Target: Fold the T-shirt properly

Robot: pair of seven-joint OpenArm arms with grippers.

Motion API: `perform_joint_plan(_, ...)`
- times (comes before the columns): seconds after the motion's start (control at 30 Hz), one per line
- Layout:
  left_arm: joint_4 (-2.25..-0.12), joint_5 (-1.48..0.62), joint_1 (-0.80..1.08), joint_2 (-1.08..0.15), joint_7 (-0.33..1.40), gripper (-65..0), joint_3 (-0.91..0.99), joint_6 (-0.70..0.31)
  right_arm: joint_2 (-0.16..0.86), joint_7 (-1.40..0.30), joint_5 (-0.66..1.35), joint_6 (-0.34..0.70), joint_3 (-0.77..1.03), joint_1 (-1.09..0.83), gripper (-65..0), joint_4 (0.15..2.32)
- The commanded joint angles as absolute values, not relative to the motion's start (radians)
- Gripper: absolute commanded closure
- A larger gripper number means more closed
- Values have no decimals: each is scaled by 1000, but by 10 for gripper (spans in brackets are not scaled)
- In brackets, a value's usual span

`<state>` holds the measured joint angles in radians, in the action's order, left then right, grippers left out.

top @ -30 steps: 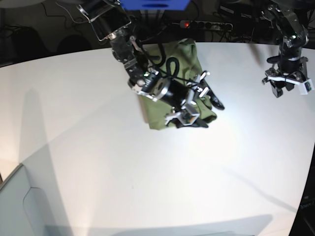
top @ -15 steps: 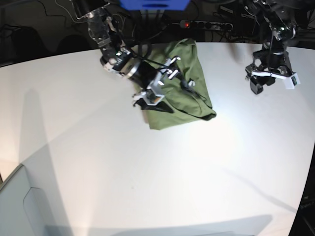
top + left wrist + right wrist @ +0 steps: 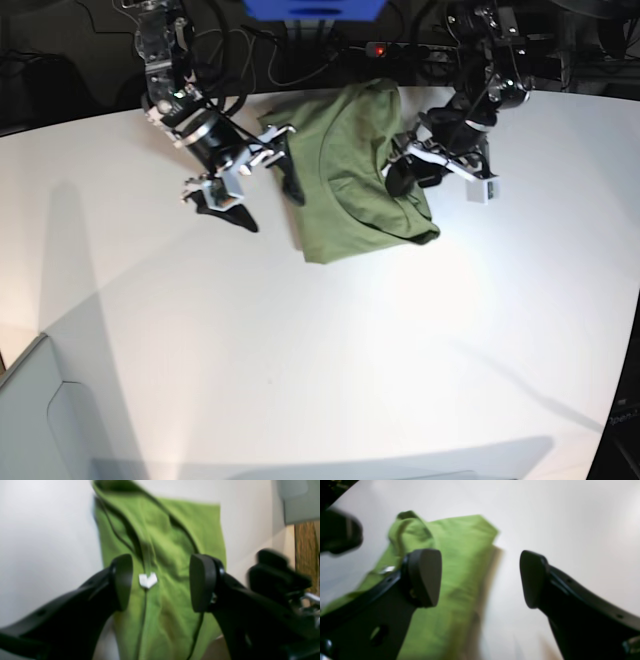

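The green T-shirt [image 3: 350,190] lies folded into a rough rectangle at the back middle of the white table [image 3: 250,350]. My right gripper [image 3: 270,205] hangs open just off the shirt's left edge, nothing between its fingers. In the right wrist view the right gripper [image 3: 480,580] is over the T-shirt [image 3: 465,545] edge and bare table. My left gripper [image 3: 415,172] is open at the shirt's right edge. In the left wrist view the left gripper [image 3: 162,582] straddles the T-shirt [image 3: 170,542], whose small white tag [image 3: 148,580] shows between the pads.
A power strip [image 3: 420,48] with a red light and a blue box [image 3: 315,8] sit behind the table's far edge, among cables. A grey panel [image 3: 40,420] fills the lower left corner.
The right gripper has pulled back off the shirt to its left side. The left arm has swung in from the far right to the shirt's right edge. Both jaws have widened.
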<state>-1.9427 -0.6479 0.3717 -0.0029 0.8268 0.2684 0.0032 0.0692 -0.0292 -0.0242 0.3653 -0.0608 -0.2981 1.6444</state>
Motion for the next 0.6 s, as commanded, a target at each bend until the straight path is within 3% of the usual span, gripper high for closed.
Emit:
perform_joint_plan(0.0,-1948,-662,378,-8,809,-353,277,7,76,-1,-12,371,-47,-298,-473,1664)
perform_joint_plan(0.17,-1865,-667,380,-10,809,-356,269,4,79,-1,-12,375,19,-341,-473,1664)
perform_joint_plan(0.43,-1799,-668,378,-8,809,-427,266,1,79,1,-13,375,27,-372,-473,1664)
perform_joint_plan(0.57,-1745,-670,367,-19,809,-433,208,1,79,-1,-13,375,22,-375,-473,1664)
